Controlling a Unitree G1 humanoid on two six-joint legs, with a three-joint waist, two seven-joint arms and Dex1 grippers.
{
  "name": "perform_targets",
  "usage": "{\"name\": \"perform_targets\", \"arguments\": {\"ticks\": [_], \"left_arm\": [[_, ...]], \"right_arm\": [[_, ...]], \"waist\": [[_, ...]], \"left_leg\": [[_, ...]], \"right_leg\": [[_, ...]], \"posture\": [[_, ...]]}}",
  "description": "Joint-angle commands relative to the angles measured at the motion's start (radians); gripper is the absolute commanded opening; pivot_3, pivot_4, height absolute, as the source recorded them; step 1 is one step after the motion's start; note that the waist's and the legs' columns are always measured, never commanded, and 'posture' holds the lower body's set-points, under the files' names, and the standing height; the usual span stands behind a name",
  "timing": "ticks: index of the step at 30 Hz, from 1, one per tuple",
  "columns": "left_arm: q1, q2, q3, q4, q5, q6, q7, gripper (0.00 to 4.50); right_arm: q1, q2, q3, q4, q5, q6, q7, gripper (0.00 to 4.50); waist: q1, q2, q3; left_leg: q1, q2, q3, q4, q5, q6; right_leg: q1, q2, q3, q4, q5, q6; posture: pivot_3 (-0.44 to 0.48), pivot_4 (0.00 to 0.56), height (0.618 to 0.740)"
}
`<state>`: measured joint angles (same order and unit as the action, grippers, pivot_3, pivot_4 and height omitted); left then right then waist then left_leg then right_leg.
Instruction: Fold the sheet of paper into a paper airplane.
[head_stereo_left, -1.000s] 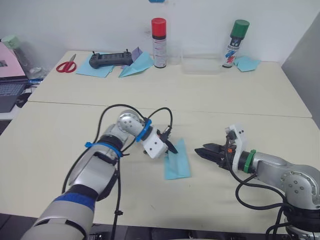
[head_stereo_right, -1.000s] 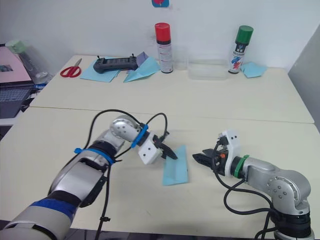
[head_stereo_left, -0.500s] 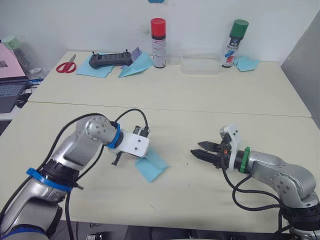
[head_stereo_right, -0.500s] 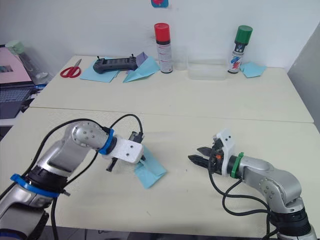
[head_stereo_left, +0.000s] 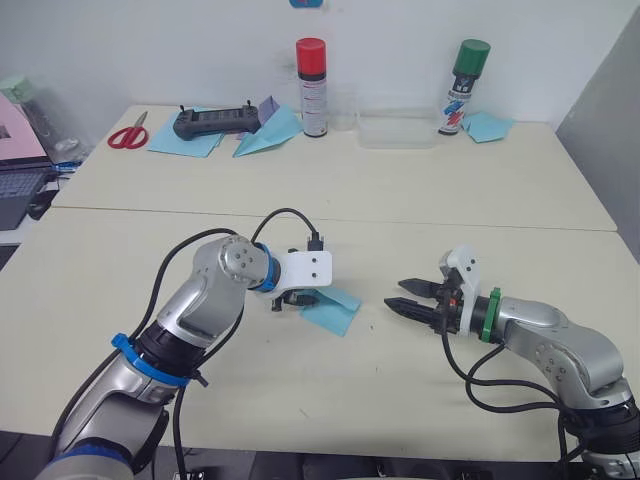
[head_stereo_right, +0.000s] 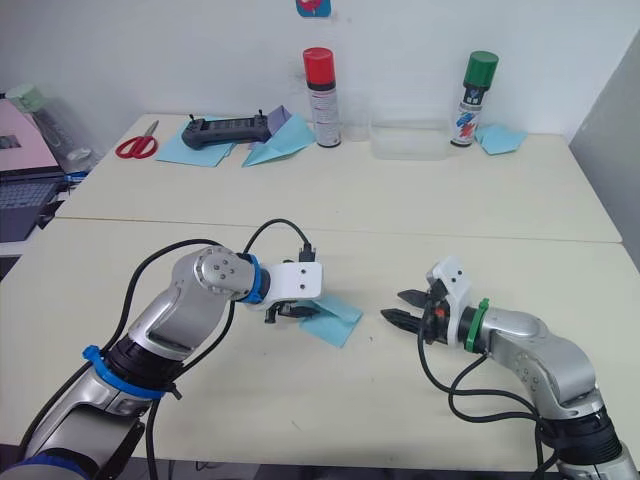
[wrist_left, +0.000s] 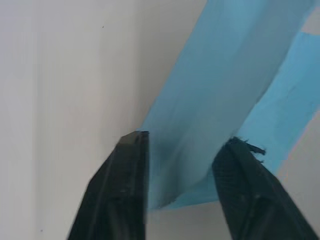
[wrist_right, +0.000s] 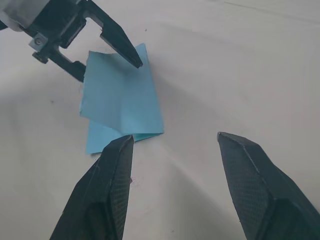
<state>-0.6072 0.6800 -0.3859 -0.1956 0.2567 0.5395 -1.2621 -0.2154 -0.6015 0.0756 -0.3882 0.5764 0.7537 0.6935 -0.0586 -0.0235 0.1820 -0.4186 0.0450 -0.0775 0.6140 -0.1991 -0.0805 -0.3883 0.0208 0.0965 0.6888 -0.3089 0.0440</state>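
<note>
Progress: our sheet of paper (head_stereo_left: 330, 309) is only folded over; nose and wings remain
Left gripper (wrist_right: 102, 45): spread astride its 9 o'clock edge
Right gripper (head_stereo_left: 408, 298): spread, apart

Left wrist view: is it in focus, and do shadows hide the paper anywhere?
Left wrist view: soft and blurred up close, the sheet of paper shaded darker between the black fingers. Right wrist view: sharper, paper edges crisp, a faint shadow under the left gripper. Eye views: even light, no glare.
</note>
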Motion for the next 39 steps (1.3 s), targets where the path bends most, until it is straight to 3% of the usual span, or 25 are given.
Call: {"name": "perform_targets", "arguments": {"ticks": [1,4,7,11,14,15,19,25,39], "left_arm": [[0.039,0.105,0.154,-0.095,-0.153,-0.025,-0.087,3.54],[0.097,0.222,0.315,-0.049,-0.293,-0.081,-0.159,4.42],[0.139,0.275,0.427,-0.007,-0.406,-0.09,-0.188,4.46],[0.206,0.349,0.461,0.03,-0.405,-0.148,-0.174,4.46],[0.235,0.352,0.482,0.012,-0.432,-0.121,-0.124,4.5],[0.247,0.349,0.487,-0.005,-0.442,-0.109,-0.106,4.5],[0.266,0.337,0.494,-0.069,-0.488,-0.047,-0.053,4.5],[0.285,0.369,0.495,-0.081,-0.515,-0.037,-0.025,4.5],[0.261,0.375,0.449,-0.065,-0.547,-0.045,0.0,4.5]], "right_arm": [[0.018,-0.029,0.032,-0.058,-0.037,-0.108,0.086,3.66],[0.02,0.005,0.116,-0.058,-0.125,-0.215,0.09,4.5],[-0.005,0.067,0.189,0.0,-0.205,-0.295,0.075,4.5],[-0.052,0.135,0.254,0.111,-0.308,-0.413,0.069,4.5],[-0.094,0.199,0.263,0.192,-0.325,-0.475,0.08,3.97],[-0.105,0.207,0.274,0.216,-0.348,-0.509,0.088,3.43],[-0.127,0.222,0.286,0.268,-0.39,-0.578,0.107,2.23],[-0.133,0.208,0.294,0.317,-0.429,-0.666,0.161,0.04],[-0.057,0.089,0.248,0.248,-0.389,-0.771,0.318,0.01]], "waist": [[-0.002,0.0,0.0],[-0.002,0.0,0.0],[-0.002,0.0,0.0],[0.0,0.0,0.0],[0.006,-0.001,0.001],[0.007,-0.001,0.001],[0.007,-0.001,0.001],[0.002,-0.001,0.001],[0.003,-0.001,0.001]], "left_leg": [[0.0,0.0,0.0,0.0,0.0,0.0],[0.002,0.001,0.0,0.0,0.0,0.0],[0.003,0.002,0.0,0.0,0.0,0.0],[0.003,0.001,0.001,0.002,0.0,0.0],[0.002,0.001,0.001,0.002,0.0,0.0],[0.002,0.001,0.001,0.002,0.0,0.0],[0.002,0.001,0.001,0.002,0.0,0.0],[0.003,0.001,0.001,0.002,0.0,0.0],[0.004,0.001,0.001,0.002,0.0,0.0]], "right_leg": [[0.0,0.0,0.0,0.0,0.0,0.0],[0.0,0.001,-0.001,0.003,-0.001,-0.001],[0.0,0.001,-0.001,0.004,-0.002,-0.002],[0.001,0.0,0.0,0.004,-0.002,-0.002],[0.0,0.0,0.0,0.004,-0.002,-0.002],[0.0,0.0,0.0,0.005,-0.002,-0.002],[0.0,0.0,0.0,0.005,-0.002,-0.002],[-0.001,0.001,0.0,0.008,-0.002,-0.003],[0.0,0.001,0.0,0.009,-0.002,-0.003]], "posture": [[0.0,0.15,0.74],[0.0,0.15,0.74],[0.0,0.15,0.74],[0.0,0.15,0.74],[0.0,0.15,0.74],[0.0,0.15,0.74],[0.0,0.15,0.74],[0.0,0.15,0.74],[0.0,0.15,0.74]]}}
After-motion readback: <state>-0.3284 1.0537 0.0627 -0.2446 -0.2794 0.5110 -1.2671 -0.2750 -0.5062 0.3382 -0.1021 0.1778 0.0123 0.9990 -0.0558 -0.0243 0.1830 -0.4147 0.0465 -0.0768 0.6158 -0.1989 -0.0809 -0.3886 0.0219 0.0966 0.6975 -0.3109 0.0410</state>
